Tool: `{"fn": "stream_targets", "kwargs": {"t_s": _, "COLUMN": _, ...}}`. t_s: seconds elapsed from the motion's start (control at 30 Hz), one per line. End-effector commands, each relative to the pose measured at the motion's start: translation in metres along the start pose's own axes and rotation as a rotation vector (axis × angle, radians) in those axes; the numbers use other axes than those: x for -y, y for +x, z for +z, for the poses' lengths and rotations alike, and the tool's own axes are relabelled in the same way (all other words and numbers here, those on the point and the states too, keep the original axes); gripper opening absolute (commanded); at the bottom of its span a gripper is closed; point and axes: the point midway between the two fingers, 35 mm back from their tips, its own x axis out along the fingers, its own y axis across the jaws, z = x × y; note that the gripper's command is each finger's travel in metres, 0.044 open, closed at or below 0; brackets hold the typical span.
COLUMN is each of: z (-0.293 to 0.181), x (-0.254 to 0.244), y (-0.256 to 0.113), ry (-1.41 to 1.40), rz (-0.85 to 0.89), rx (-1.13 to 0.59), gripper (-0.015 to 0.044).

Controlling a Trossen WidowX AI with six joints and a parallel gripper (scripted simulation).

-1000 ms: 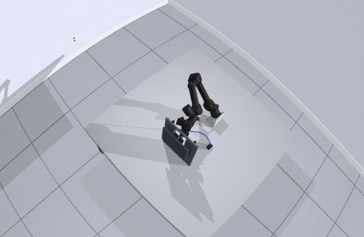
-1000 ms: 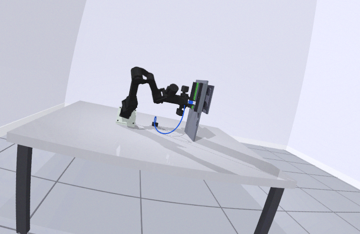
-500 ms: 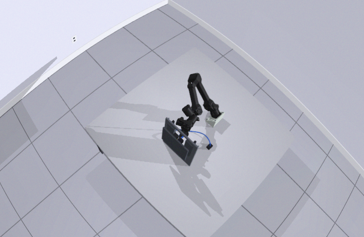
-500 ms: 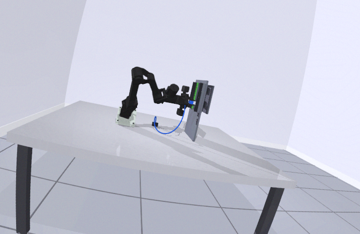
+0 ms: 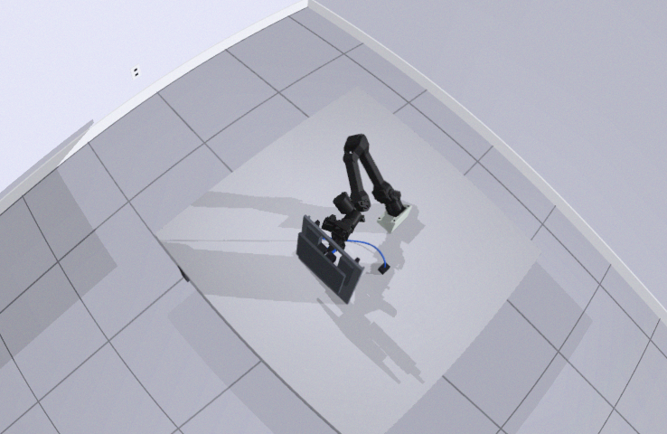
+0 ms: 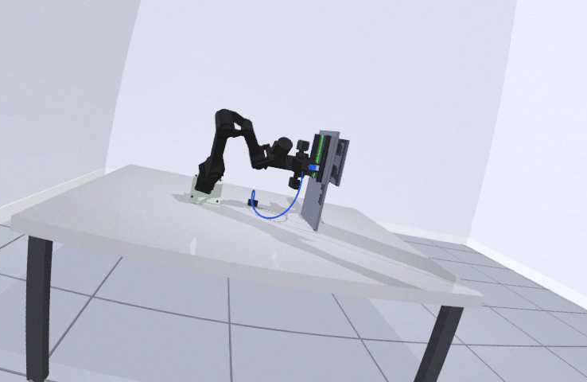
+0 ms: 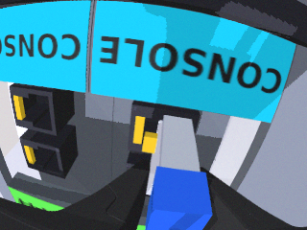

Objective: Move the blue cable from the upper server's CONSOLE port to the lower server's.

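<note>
The upright grey panel [image 5: 355, 286] [image 6: 312, 198] stands on the pale worktop [image 5: 273, 168] [image 6: 122, 212], and from where I'm standing the black six-joint arm [image 5: 353, 176] [image 6: 217, 148] arches over to its port side. The arm's pale green base plate [image 5: 390, 225] [image 6: 218, 200] sits well apart from the panel, on that same side. A smaller dark slab [image 5: 319, 263] [image 6: 344, 161] is on the panel's other side, roughly parallel to it.

The end effector [image 5: 333, 250] [image 6: 312, 168] [image 7: 171, 172] is right up at the panel's port side, clenched around the blue-booted network plug [image 5: 334, 250] [image 6: 312, 167] [image 7: 182, 192]. The plug's light grey nose points at the panel and overlaps a black port with gold-coloured parts [image 7: 165, 109]. I can't tell how far in the nose sits, if at all, nor whether this is the upper or lower server.

On the panel's port side, a cyan CONSOLE label [image 7: 192, 57] reads upside down in the close view, with a second cyan label [image 7: 38, 53] beside it. Under that second one in the same view are two stacked black ports [image 7: 62, 110], their openings showing. A bright green strip [image 6: 320, 148] [image 7: 35, 198] also runs along this side.

The blue cable [image 5: 370, 247] [image 6: 269, 217] droops in a loop on the panel's port side, ending at a small black block [image 5: 383, 268] [image 6: 253, 203] apart from the panel.
</note>
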Motion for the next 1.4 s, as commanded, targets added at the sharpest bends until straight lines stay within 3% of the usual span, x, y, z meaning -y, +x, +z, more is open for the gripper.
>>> {"fn": "stream_targets", "kwargs": {"t_s": 0.0, "z": 0.0012, "x": -0.0025, "y": 0.0015, "ry": -0.005, "rz": 0.01, "rx": 0.001, "gripper": 0.0}}
{"fn": "stream_targets", "kwargs": {"t_s": 1.37, "z": 0.0029, "x": -0.0025, "y": 0.0088, "ry": -0.005, "rz": 0.013, "rx": 0.002, "gripper": 0.0}}
